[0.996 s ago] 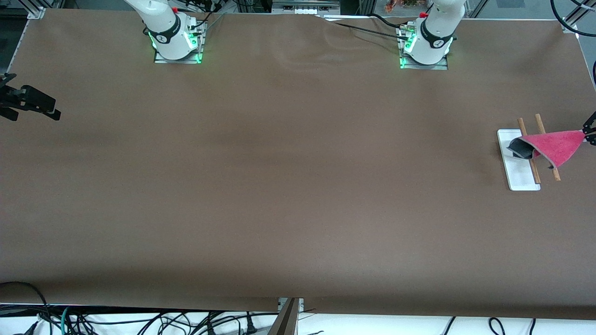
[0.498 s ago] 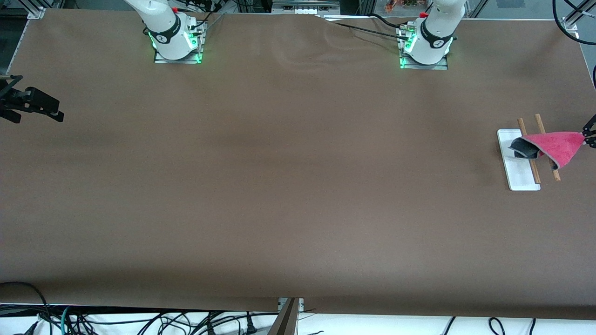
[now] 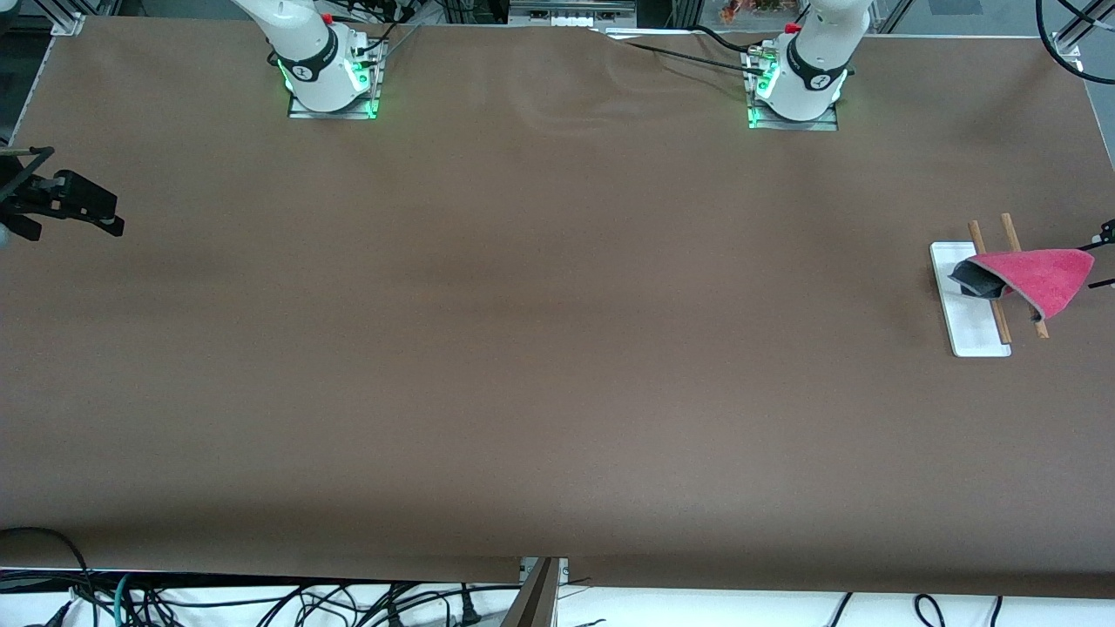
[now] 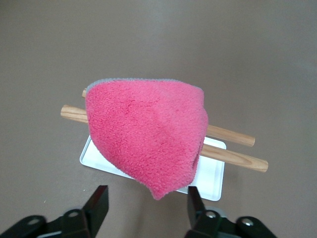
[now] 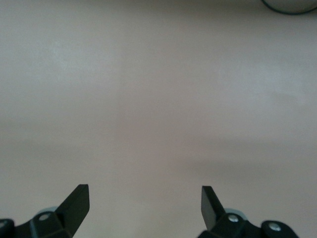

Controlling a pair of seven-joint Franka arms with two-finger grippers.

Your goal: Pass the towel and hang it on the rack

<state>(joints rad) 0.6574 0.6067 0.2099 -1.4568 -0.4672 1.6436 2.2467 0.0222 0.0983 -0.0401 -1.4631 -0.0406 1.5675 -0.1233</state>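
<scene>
light: even, overhead | shadows: soft, faint | right wrist view: washed out, pale | focus: sharp

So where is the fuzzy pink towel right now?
The fuzzy pink-red towel is draped over the two brown wooden rods of the small white-based rack, at the left arm's end of the table, with the open left gripper just beside it.

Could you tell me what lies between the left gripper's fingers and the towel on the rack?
Nothing: in the left wrist view the open left gripper stands just clear of the towel draped over the rack.
</scene>
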